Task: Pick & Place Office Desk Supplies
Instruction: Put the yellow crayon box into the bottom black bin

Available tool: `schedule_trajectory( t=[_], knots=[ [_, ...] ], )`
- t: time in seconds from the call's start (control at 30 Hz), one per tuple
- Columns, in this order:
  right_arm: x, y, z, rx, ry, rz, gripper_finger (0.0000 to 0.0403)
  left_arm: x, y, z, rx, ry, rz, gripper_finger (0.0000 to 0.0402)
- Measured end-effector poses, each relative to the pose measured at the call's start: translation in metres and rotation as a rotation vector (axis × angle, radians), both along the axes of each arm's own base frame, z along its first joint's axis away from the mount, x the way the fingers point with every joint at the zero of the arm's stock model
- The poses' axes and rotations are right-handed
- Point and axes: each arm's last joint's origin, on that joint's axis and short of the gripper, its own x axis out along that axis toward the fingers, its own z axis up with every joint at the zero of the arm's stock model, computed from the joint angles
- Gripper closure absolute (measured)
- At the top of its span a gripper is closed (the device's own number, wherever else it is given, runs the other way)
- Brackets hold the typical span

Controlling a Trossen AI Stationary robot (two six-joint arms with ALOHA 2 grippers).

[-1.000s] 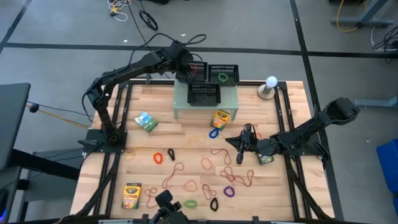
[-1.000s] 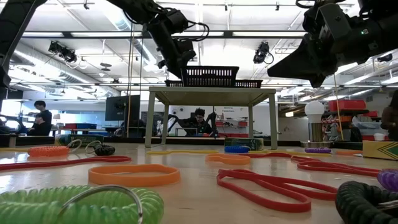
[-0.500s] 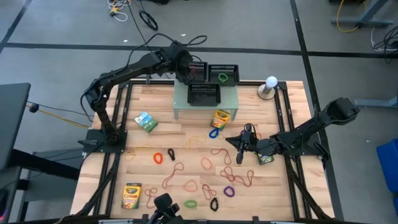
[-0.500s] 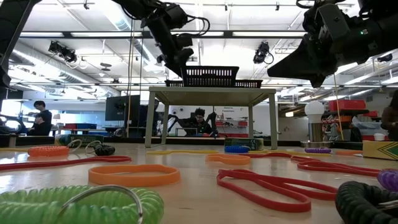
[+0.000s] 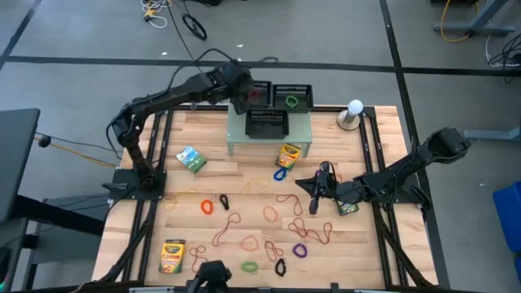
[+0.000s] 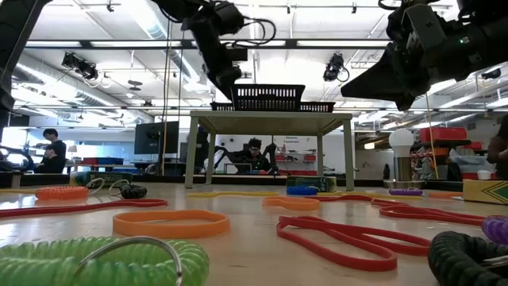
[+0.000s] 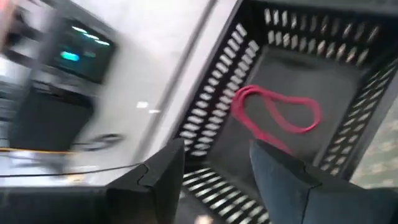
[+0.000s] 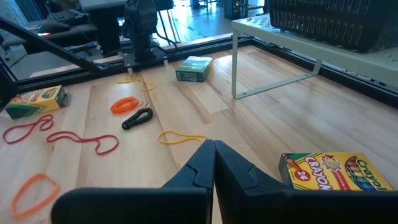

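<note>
Left hand (image 7: 211, 171): we found its fingers spread apart and empty, poised over the left rear black mesh tray (image 5: 257, 92) on the pale green riser (image 5: 269, 134). A red rubber-band loop (image 7: 277, 116) lay released on that tray's floor, clear of both fingers.

Right hand (image 8: 213, 163): we found it clenched on nothing, waiting low over the bench (image 5: 244, 175) at its right side, just beside one crayon box (image 8: 336, 172).

We then surveyed the work area from largest item to smallest.

- Bench: wooden top carrying the riser at the rear.
- Riser: three mesh trays on top, the front tray (image 5: 267, 122) near the riser's front edge.
- Crayon boxes: the second (image 5: 289, 154) lay just in front of the riser, the third (image 5: 191, 159) left of the riser, the fourth (image 5: 172, 255) near the front left corner.
- Loops: many thin bands were scattered across the middle and front of the bench, among them an orange one (image 5: 206, 206) and a purple one (image 5: 299, 250).

We judged the following hazards.

1. Withdrawing the left hand too low could catch a finger on the tray wall and drag the tray off the riser.
2. Loops that overlap one another could come up in pairs.
3. Both arms reaching into the centre together could collide.
</note>
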Motion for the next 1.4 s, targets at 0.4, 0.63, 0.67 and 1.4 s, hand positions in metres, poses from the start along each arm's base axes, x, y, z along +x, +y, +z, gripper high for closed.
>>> schedule_trajectory(
  t=[0.4,0.63,0.67,1.4],
  knots=[
    [-0.001,0.003,0.000,-0.039,0.013,0.023,0.0394,-0.036,-0.072,-0.004,0.094,-0.061,0.089,0.0385],
    [-0.001,0.003,0.000,-0.039,0.012,0.023,0.0394,-0.087,-0.114,-0.042,0.147,-0.251,0.031,0.0388],
    [-0.001,0.003,0.000,-0.038,0.012,0.023,0.0394,-0.093,-0.120,-0.046,0.152,-0.291,0.017,0.0388],
    [0.004,0.007,0.003,0.294,-0.057,0.212,0.0394,-0.132,-0.183,-0.161,-0.457,-0.702,-0.512,0.0392]
  ],
)
